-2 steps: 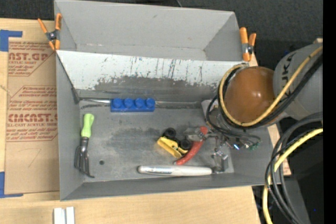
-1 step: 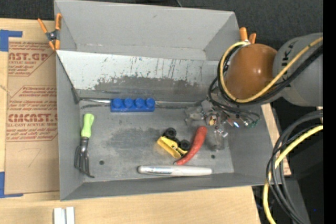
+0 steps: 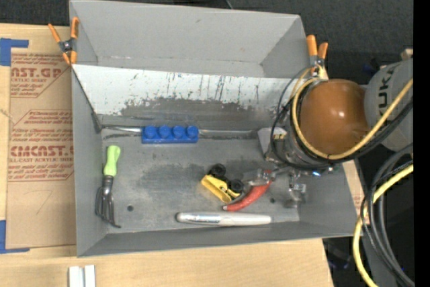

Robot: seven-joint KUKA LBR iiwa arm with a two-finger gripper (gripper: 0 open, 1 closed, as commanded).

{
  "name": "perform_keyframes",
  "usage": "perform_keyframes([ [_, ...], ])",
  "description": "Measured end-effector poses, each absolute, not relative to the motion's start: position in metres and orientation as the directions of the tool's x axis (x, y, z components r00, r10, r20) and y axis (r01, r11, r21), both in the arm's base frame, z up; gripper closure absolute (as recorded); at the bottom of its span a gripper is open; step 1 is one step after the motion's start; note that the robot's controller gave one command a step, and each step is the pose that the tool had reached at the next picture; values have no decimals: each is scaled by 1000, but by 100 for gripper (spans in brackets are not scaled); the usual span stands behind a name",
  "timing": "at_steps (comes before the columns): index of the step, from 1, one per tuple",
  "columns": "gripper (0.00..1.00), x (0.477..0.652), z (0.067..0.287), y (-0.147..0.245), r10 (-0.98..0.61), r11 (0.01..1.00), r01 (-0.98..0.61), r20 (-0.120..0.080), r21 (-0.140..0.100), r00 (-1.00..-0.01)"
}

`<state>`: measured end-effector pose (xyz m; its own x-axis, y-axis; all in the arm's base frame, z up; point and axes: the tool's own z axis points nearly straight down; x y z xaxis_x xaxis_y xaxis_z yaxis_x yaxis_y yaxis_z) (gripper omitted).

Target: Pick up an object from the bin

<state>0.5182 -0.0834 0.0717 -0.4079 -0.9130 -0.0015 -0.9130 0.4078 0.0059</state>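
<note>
altogether the bin (image 3: 181, 44) holds five loose things, one of each kind: one blue block (image 3: 169, 134) with four studs at the back wall, one small rake (image 3: 107, 179) with a green handle at the left, one yellow and black piece (image 3: 220, 186) in the middle, one red curved piece (image 3: 250, 197) just right of it, and one white pen (image 3: 224, 218) along the front. the gripper (image 3: 285, 186) is low at the right end of the floor, beside the upper end of the red curved piece; if they touch is hard to see. the brown round cover (image 3: 329, 116) and cables hide its upper part, and i cannot make out if its grip is spread or closed.
</note>
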Motion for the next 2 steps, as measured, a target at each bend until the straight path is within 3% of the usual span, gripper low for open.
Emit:
perform_keyframes([
  [1, 100, 550, 71, -106, -610, 793, -610, -15, -6, -792],
  [2, 100, 550, 72, -106, -611, 792, -611, -15, -7, -792],
])
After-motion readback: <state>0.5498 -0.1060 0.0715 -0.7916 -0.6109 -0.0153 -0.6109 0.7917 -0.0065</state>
